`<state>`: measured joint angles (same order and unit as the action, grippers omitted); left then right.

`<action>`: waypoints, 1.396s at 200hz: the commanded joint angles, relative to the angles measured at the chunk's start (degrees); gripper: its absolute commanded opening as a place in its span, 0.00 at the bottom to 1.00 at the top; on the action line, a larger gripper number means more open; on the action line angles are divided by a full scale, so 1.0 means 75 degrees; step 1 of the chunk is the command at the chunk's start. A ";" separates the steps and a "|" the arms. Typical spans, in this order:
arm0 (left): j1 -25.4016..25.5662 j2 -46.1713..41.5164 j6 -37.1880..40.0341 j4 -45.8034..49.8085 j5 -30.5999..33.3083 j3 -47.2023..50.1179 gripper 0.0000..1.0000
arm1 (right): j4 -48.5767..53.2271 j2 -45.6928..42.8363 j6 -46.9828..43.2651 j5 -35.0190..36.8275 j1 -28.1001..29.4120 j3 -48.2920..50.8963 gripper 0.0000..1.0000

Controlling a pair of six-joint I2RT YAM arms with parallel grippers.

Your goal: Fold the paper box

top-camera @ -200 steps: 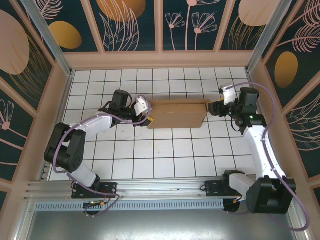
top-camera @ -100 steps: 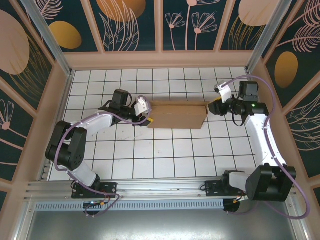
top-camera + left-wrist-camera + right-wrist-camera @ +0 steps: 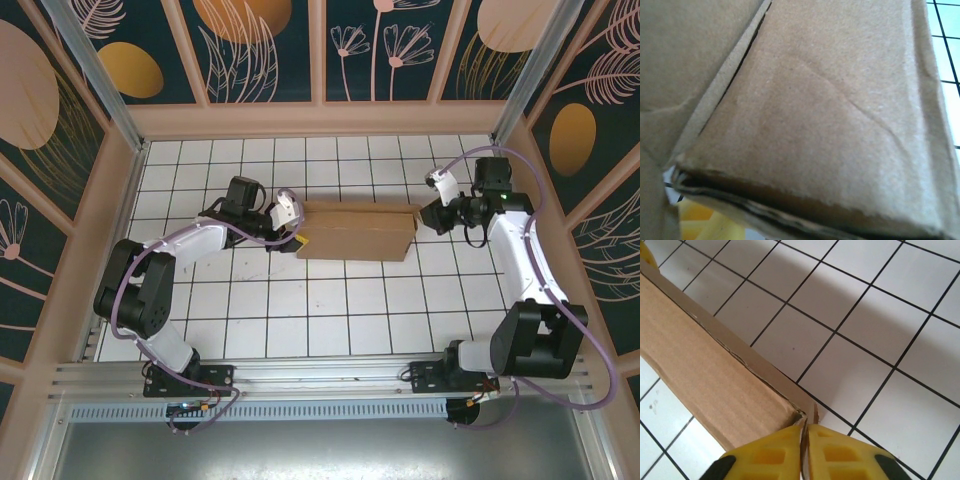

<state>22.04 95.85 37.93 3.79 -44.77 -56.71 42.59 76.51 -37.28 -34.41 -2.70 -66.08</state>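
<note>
paper box (image 3: 830,115) blurred, cropped, left pincer (image 3: 298,237) mostly hidden

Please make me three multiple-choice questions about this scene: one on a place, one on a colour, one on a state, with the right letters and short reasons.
1. Where on the paper box is the right tool? A) right-end corner B) middle C) left end
2. What colour are its fingers? A) blue B) yellow C) red
3. How are its jaws? A) wide open B) shut on nothing C) shut on cardboard
Answers: 1 A, the box's corner lies at its tips; 2 B, both are yellow; 3 C, a thin cardboard edge is pinched between them.
</note>
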 commanded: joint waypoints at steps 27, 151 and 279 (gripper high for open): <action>-0.0009 0.0051 -0.0014 0.0203 -0.0064 -0.0045 0.34 | 0.0121 -0.0299 0.0310 0.0018 0.0083 -0.0225 0.00; 0.0101 -0.0100 -0.0558 -0.0584 0.1418 0.0186 0.33 | -0.0076 -0.0934 0.5515 0.1278 0.0534 -0.0115 0.00; 0.0342 0.0098 -0.1674 -0.0301 0.1685 -0.0290 0.34 | -0.0578 -0.1196 0.7525 0.1913 0.0595 0.0771 0.00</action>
<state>25.47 94.63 32.64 -1.65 -36.99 -55.59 39.97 69.87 16.51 -21.87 1.50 -62.76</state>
